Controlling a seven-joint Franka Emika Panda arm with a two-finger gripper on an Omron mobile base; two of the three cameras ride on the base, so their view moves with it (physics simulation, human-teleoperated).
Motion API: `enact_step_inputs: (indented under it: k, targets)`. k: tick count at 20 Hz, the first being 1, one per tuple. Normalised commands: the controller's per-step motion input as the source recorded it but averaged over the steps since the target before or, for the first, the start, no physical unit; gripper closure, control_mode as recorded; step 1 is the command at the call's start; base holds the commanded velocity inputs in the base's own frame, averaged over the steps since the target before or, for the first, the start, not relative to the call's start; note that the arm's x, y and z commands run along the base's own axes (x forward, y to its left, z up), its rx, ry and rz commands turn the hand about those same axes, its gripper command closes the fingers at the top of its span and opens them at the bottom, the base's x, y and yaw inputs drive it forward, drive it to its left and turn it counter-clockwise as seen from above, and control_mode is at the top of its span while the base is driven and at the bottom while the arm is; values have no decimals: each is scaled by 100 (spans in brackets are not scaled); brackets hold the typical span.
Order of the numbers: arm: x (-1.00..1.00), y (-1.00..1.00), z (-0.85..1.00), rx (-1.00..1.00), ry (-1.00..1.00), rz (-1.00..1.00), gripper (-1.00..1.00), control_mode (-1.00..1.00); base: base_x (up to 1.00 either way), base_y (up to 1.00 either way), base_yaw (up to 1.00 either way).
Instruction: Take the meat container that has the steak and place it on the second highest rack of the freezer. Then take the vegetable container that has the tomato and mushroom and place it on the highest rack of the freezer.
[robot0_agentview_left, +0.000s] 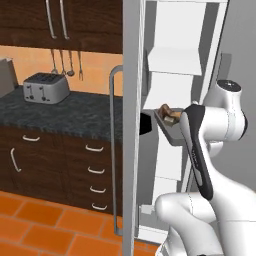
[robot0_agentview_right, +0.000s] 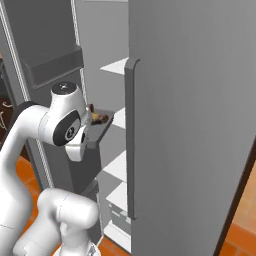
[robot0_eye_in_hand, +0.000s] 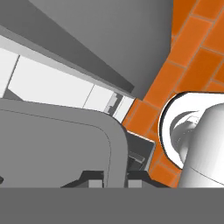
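The steak (robot0_agentview_left: 169, 115) lay in a grey meat container (robot0_agentview_left: 172, 131) whose rim the claw (robot0_eye_in_hand: 115, 179) pinched, jaws nearly closed. The container hung inside the open freezer (robot0_agentview_left: 172, 60), a white shelf (robot0_agentview_left: 173, 61) at 12 o'clock above it, and a toaster (robot0_agentview_left: 46, 87) on the surface (robot0_agentview_left: 75, 112) at 9 o'clock.

Kitchen: toaster (robot0_agentview_left: 46, 87) on dark counter (robot0_agentview_left: 75, 115), wooden cabinets (robot0_agentview_left: 60, 22), open freezer (robot0_agentview_left: 175, 60).

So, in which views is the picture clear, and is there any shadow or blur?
Left base view: sharp, evenly lit, the steak readable in its grey tray. Right base view: sharp, the freezer door a flat grey without glare. Hand view: tilted, the tray rim close, soft shading beneath.
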Motion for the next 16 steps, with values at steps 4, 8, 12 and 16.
enact_step_inputs:
  k: [4, 8, 12, 16]
  targets:
    - [0, 0, 0, 0, 0, 0, 100, 100, 47, -1, 0]
    - [0, 0, 0, 0, 0, 0, 100, 100, 60, 2, -6]
    - [0, 0, 0, 0, 0, 0, 100, 100, 33, 20, -13]
    - [0, 0, 0, 0, 0, 0, 100, 100, 3, 46, -21]
